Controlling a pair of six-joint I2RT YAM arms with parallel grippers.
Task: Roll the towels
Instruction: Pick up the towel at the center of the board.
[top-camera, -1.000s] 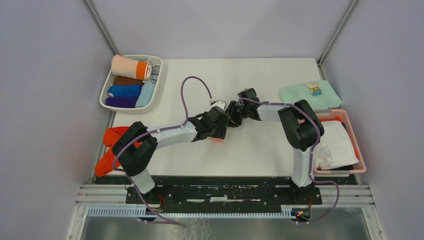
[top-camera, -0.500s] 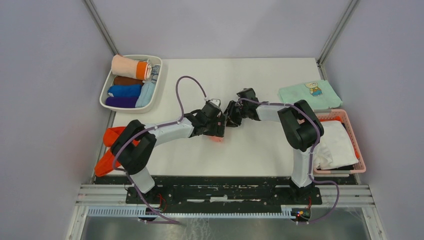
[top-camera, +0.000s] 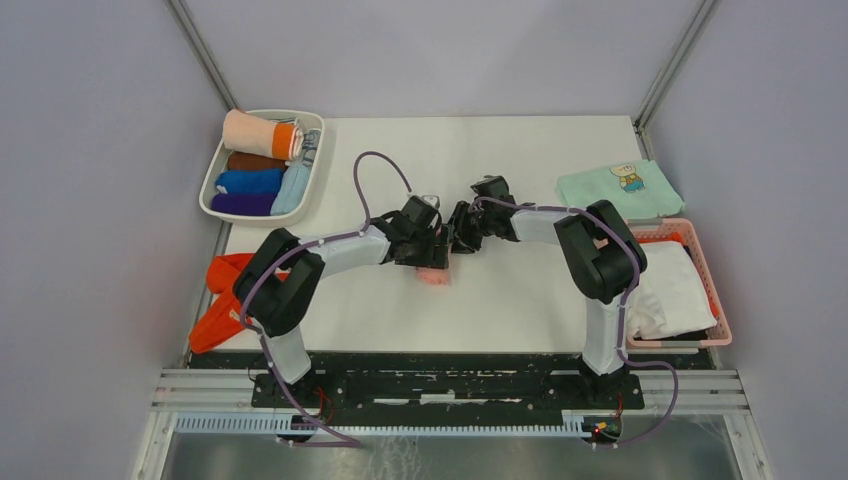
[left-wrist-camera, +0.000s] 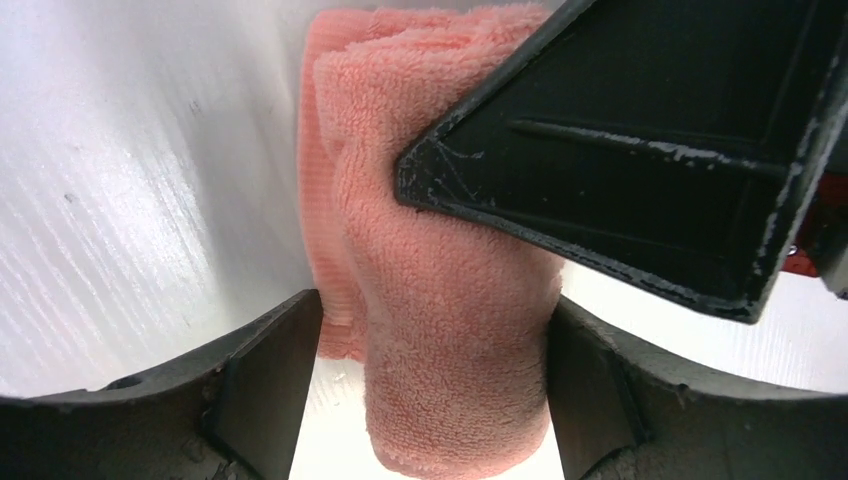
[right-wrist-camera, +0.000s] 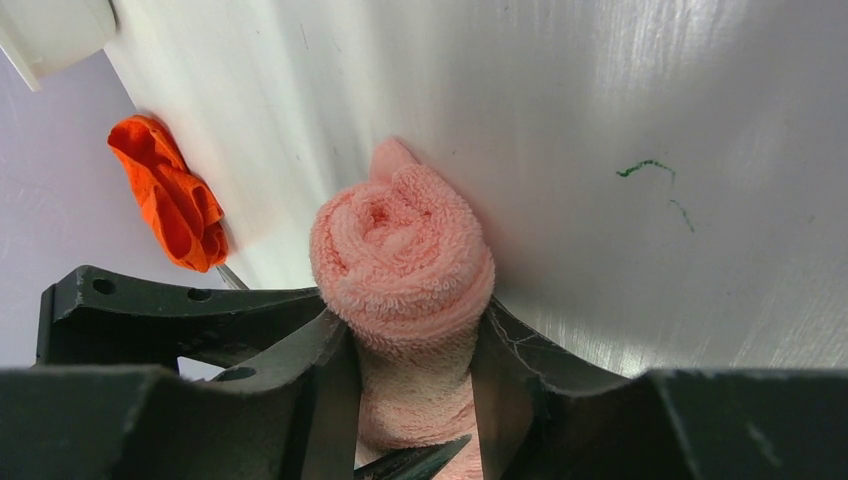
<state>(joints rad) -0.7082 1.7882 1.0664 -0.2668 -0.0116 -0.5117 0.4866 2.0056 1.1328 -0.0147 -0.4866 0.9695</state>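
A pale pink towel (top-camera: 433, 275), rolled into a tight cylinder, lies at the table's middle. My right gripper (right-wrist-camera: 415, 380) is shut on one end of the roll (right-wrist-camera: 400, 250), both fingers pressing into the terry. My left gripper (left-wrist-camera: 432, 390) straddles the other end (left-wrist-camera: 450, 330) and stands open: its right finger touches the cloth while a gap shows beside the left finger. A right gripper finger (left-wrist-camera: 640, 150) crosses above the roll in the left wrist view. In the top view both grippers (top-camera: 437, 255) (top-camera: 452, 240) meet over it. Red-orange towels (top-camera: 222, 300) (right-wrist-camera: 170, 205) lie crumpled at the table's left edge.
A white tray (top-camera: 208, 190) holding several rolled towels stands at the back left. A mint-green cloth with a cartoon print (top-camera: 620, 188) lies flat at the right. A pink basket (top-camera: 680, 343) with white cloth sits near the right arm's base.
My left gripper has opened, uncovering more of the pink roll. The right gripper has stayed on the roll.
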